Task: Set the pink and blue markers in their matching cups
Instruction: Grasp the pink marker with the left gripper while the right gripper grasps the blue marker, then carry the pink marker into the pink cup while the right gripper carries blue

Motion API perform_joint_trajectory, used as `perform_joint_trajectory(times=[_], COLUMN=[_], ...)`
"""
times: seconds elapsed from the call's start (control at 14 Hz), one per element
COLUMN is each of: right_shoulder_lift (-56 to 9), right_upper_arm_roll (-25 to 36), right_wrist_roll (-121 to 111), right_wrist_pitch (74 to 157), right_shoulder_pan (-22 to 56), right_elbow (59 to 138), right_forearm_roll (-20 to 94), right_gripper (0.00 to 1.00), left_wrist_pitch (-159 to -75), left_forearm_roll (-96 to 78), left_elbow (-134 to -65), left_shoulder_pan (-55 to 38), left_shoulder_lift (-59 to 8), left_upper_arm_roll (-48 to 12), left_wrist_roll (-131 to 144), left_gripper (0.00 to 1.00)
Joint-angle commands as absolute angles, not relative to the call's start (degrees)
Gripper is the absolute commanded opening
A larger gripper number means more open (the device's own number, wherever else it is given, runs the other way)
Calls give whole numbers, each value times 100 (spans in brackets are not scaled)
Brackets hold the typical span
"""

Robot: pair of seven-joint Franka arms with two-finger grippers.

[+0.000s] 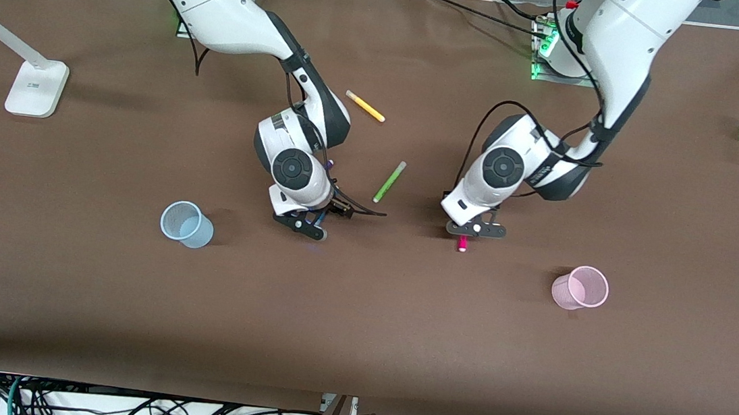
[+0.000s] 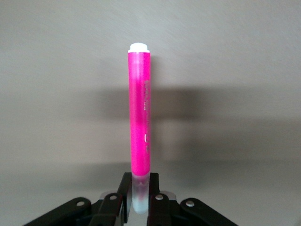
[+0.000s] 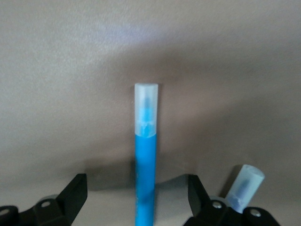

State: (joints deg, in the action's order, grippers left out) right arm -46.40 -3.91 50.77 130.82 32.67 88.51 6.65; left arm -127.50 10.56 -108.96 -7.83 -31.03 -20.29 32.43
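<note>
You see the left gripper [image 2: 140, 203] clenched on the pink marker's [image 2: 140, 117] pale end, while the right gripper [image 3: 137, 197] stands spread with the blue marker [image 3: 145, 174] lying between its fingers.

Blue marker [image 3: 145, 165] mostly hidden under right gripper [image 1: 309, 223] in front view.

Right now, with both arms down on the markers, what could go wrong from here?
1. The left gripper is shut on only the pale end of the pink marker; it may pivot or slip when lifted.
2. The right gripper, jaws open, straddles the blue marker with a second pen close beside it; closing could nudge or catch that pen.
3. The pink cup looks tilted, so dropping in may miss.
</note>
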Motion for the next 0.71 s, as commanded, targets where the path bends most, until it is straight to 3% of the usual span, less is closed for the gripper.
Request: perform_joint_trajectory(times=[0.0,0.07,0.14,0.64], right_shoulder_lift=[-4711,-4694,-4667,-4316], right_upper_arm_roll=[-334,-334,-334,-281], right_wrist_roll=[5133,5089,5063,4966], right_wrist_pitch=[13122,13122,13113,12219], right_shoulder_pan=[3366,3366,3358,3068], right_elbow=[8772,8771,8771,8448], right_forearm_roll=[677,659,668,755], right_gripper=[51,19,0,0], left_wrist_pitch=[-11615,-11175,-10745,-9170], left_forearm_roll=[1204,1213,1378,3152], left_elbow=[-10409,-10137,-9838,-8817], left_shoulder_pan=[-580,-545,-484,-115], left_shoulder_lift=[-2830,-2813,-2813,-2882], left_upper_arm_roll=[-2030,-2022,-2021,-1899], left_wrist_roll=[2638,2498,2279,-225], left_gripper=[0,0,0,0])
